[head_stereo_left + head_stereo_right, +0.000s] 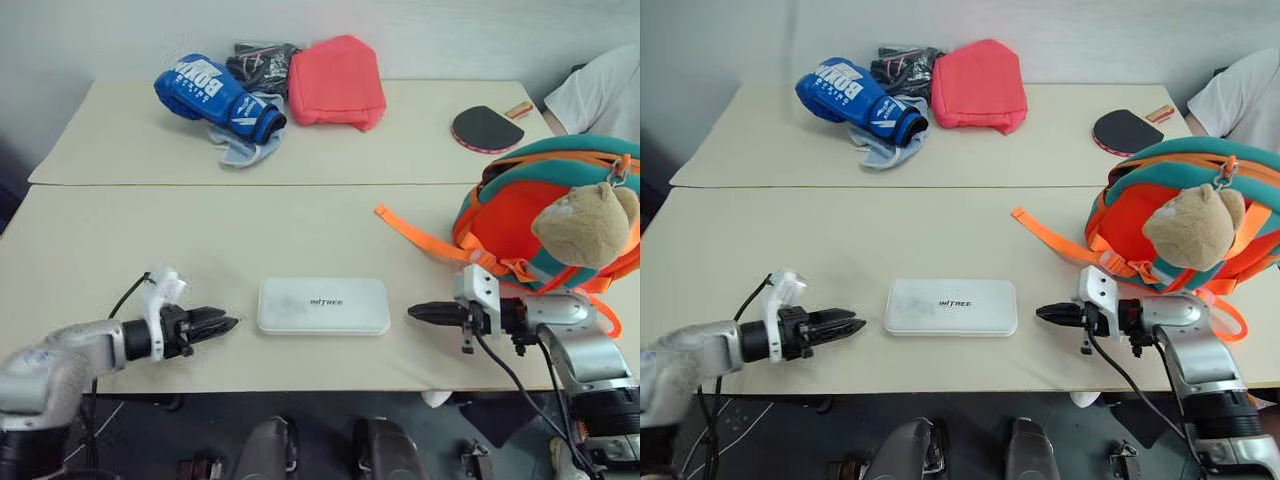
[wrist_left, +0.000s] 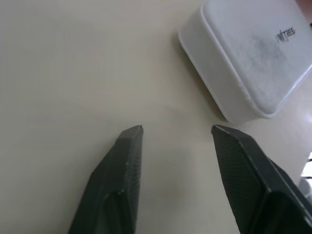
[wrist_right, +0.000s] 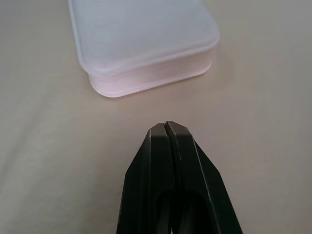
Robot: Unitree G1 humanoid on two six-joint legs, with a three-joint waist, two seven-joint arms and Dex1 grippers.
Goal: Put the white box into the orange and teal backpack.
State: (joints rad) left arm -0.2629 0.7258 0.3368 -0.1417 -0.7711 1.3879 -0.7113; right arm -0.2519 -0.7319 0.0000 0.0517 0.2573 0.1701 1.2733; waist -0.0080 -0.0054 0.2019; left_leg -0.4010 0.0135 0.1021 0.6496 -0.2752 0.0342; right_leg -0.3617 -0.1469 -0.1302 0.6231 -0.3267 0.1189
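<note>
Setting: robot test room, lab-like. Two plain cream benches (image 1: 120, 250) pushed edge to edge against a bare pale wall (image 1: 120, 35). Mixed props laid out as for trials: blue boxing glove (image 1: 215, 95), coral-red pouch (image 1: 336, 82), dark packet (image 1: 258, 62), table-tennis bat (image 1: 486, 128), orange and teal backpack (image 1: 505, 215) with plush bear (image 1: 585, 225), white box (image 1: 323, 305). A person's white sleeve (image 1: 600, 90) at the far bench corner. Exposed cabling (image 1: 510, 375) trails below the bench edge.

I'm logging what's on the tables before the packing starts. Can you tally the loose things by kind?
Bags: 2, backpack and red pouch
Boxes: 1, white box
Boxing gloves: 1
Paddles: 1
Dark packets: 1
Cloths: 1
Total: 7
</note>
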